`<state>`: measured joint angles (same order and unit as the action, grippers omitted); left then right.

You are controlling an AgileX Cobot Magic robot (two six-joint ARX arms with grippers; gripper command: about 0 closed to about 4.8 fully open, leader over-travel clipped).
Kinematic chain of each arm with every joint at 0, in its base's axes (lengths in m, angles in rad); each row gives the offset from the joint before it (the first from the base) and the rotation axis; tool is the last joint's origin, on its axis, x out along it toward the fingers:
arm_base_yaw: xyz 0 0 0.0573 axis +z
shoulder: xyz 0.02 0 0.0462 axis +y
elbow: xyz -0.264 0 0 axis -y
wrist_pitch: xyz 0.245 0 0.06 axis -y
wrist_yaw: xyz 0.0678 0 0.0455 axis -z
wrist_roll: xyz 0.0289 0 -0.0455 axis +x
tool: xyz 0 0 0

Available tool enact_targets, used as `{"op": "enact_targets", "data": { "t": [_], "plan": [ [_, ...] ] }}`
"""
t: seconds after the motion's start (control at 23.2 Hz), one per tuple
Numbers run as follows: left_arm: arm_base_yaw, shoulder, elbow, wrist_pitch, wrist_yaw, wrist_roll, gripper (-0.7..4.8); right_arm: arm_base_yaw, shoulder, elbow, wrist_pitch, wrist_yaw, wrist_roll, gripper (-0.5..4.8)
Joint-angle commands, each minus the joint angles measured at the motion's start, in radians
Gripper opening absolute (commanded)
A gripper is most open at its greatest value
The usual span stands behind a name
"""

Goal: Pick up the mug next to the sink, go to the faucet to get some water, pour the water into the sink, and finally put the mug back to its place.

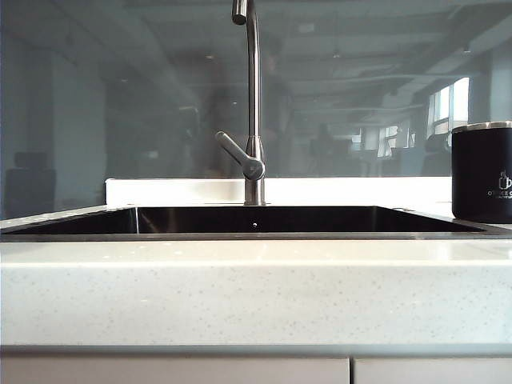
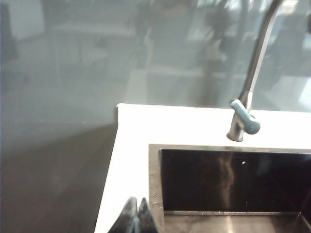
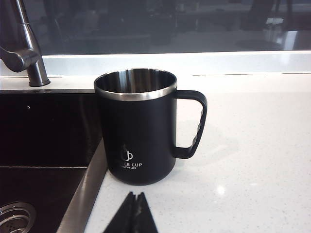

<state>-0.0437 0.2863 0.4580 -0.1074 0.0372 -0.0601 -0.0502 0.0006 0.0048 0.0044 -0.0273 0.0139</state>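
Left jaws (image 2: 136, 216) and right jaws (image 3: 135, 212) pressed together, empty, matte black mug (image 3: 138, 128), silver rim, upright beside sink (image 3: 48, 145).

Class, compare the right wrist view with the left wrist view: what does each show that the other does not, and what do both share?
Only the right wrist view shows the black mug upright on the counter beside the sink, its handle pointing away from the basin, and the sink's drain.

Only the left wrist view shows the counter's end beyond the sink.

Both show the faucet, the dark sink, and a shut end effector: left, right.
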Motion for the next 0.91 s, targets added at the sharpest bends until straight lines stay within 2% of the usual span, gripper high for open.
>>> {"op": "enact_targets", "data": {
  "t": [0.04, 0.22, 0.43, 0.78, 0.91],
  "plan": [
    [0.0, -0.12, -0.127, 0.107, 0.003, 0.0, -0.06, -0.001, -0.002, -0.003, 0.015, 0.002, -0.001, -0.07],
    [0.0, -0.283, -0.278, 0.117, 0.004, 0.0, -0.06, -0.001, -0.002, -0.003, 0.015, 0.002, -0.001, -0.07],
    [0.005, -0.282, -0.362, 0.162, 0.011, 0.014, -0.06, -0.001, -0.002, -0.003, 0.011, 0.002, 0.0, -0.07],
    [0.005, -0.282, -0.399, 0.183, 0.0, 0.11, -0.06, -0.001, -0.001, -0.003, -0.009, 0.002, -0.001, -0.07],
    [0.005, -0.282, -0.449, 0.264, -0.048, 0.105, -0.06, -0.001, -0.001, -0.003, -0.008, 0.002, 0.0, -0.07]
  ]
}}
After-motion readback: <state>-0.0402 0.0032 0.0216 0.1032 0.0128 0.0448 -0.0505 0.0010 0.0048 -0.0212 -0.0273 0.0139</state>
